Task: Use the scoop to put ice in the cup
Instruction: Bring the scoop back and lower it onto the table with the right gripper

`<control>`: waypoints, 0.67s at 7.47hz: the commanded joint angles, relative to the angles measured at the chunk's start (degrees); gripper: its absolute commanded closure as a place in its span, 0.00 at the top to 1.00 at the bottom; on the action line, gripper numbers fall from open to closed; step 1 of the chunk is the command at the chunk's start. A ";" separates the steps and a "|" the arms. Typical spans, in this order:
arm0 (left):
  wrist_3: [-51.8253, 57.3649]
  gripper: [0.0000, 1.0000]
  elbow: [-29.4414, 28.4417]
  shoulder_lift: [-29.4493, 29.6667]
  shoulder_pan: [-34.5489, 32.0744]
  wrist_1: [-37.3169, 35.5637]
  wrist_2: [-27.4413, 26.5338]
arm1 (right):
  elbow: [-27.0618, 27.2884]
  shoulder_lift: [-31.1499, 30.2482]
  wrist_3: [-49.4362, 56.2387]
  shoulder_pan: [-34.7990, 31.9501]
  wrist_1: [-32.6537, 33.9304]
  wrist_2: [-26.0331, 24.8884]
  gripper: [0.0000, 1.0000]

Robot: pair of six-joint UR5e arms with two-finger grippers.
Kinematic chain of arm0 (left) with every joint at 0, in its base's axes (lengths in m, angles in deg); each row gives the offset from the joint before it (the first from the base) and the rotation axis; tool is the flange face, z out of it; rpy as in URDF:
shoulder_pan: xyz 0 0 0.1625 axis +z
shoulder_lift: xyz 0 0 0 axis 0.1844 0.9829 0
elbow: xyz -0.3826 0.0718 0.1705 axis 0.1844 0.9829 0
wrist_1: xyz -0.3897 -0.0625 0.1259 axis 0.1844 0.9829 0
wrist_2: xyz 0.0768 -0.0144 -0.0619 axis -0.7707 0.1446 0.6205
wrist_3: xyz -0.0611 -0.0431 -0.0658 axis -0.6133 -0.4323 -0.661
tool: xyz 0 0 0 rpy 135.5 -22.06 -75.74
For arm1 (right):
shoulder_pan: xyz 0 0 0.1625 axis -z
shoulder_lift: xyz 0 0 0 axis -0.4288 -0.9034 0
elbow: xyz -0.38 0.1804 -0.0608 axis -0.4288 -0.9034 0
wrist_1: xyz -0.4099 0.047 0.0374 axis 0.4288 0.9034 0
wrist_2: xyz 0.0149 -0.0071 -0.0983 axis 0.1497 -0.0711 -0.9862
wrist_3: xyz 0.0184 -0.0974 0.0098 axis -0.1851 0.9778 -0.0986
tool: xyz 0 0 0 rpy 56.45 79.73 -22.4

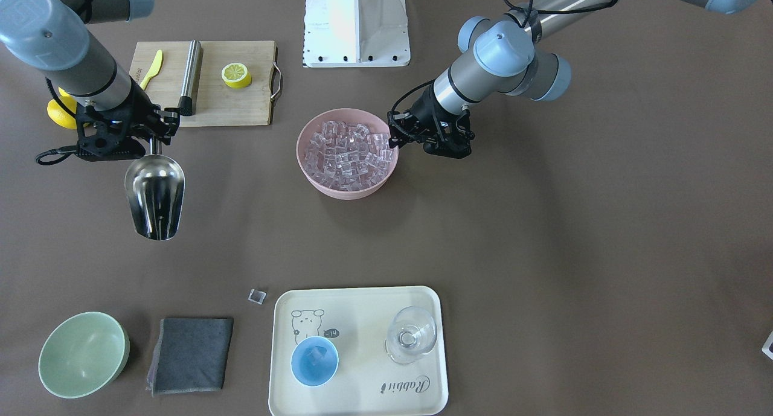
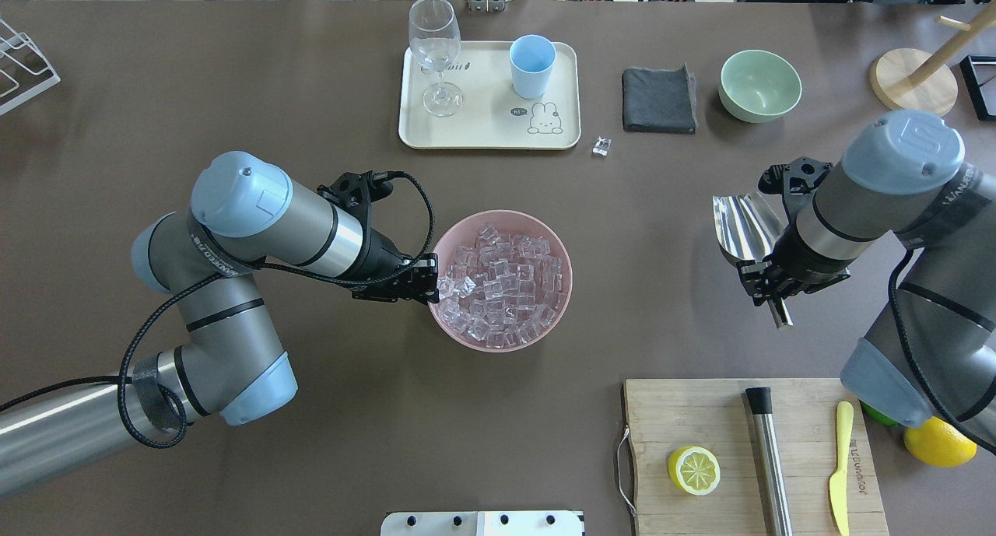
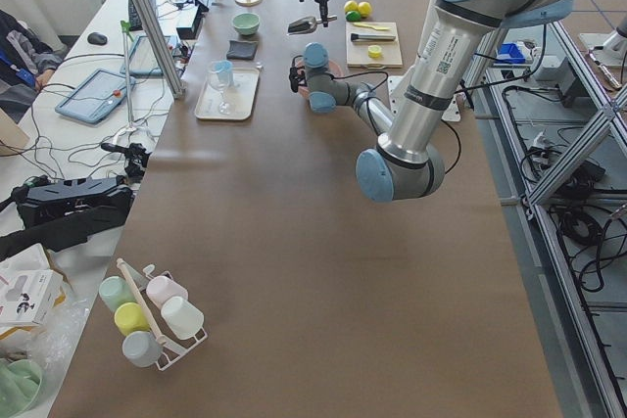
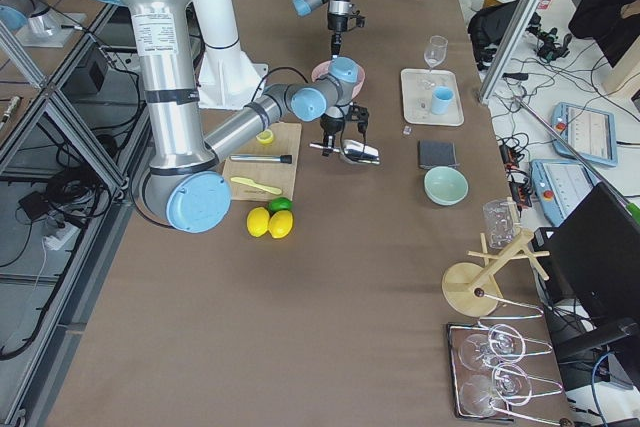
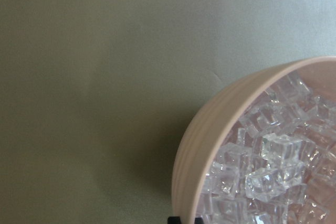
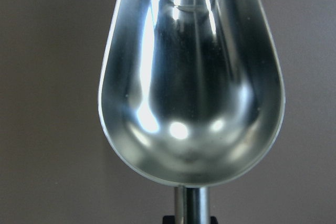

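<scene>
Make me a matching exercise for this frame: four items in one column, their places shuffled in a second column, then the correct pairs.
Items
1. scoop
2. cup
3. lemon half
4. loose ice cube

Places
A. on the cutting board
B. on the bare table, just off a corner of the tray
C. held in the right gripper, empty
D. standing on the tray

Pairs: 1-C, 2-D, 3-A, 4-B
</scene>
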 commanded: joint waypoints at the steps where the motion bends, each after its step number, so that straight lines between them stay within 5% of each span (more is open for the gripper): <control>1: 1.47 0.18 -0.08 0.00 0.07 -0.12 0.00 | -4.73 -3.05 -1.23 0.97 -7.04 -1.76 0.00; 4: 1.57 0.18 -0.08 0.00 0.16 -0.13 -0.52 | -5.70 -2.53 -1.14 1.41 -7.74 -1.50 0.00; 5: 1.49 0.18 0.01 0.00 0.51 -0.04 -1.22 | -7.63 -2.52 -1.23 1.41 -11.14 -1.23 0.61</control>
